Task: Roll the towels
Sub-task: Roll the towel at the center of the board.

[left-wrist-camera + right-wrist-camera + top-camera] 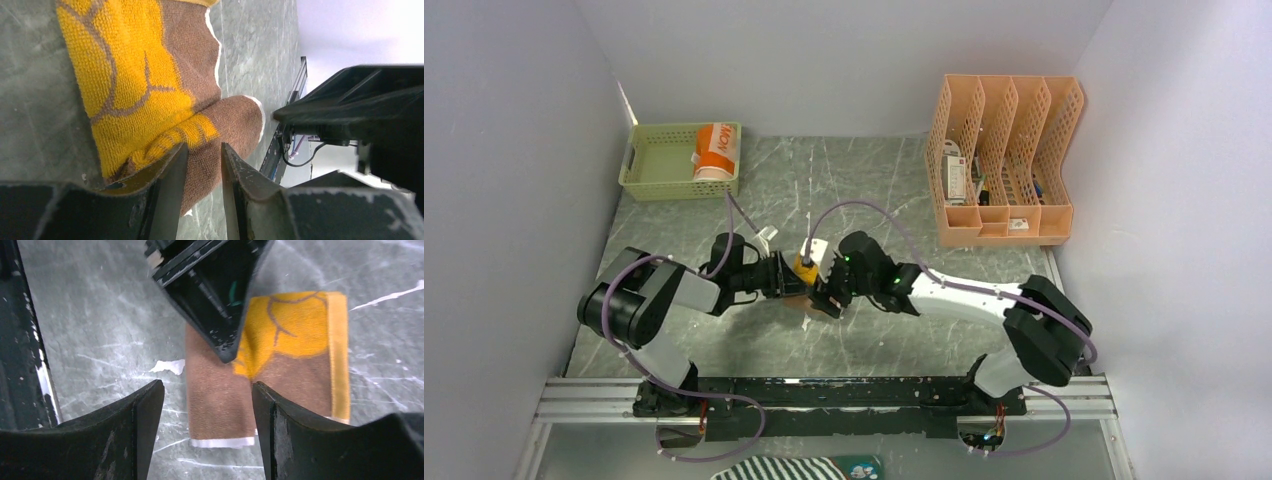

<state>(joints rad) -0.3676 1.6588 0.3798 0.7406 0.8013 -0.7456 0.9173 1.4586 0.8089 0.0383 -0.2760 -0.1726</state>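
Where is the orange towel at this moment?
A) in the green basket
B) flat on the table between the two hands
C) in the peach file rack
A: the orange towel lies rolled up inside the green basket at the far left of the table.

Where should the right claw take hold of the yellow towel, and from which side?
Probably the brown end with the white hem, from above, one finger at each side edge. That end of the yellow towel is folded up between the fingers of the open right claw; the left claw holds the fold.
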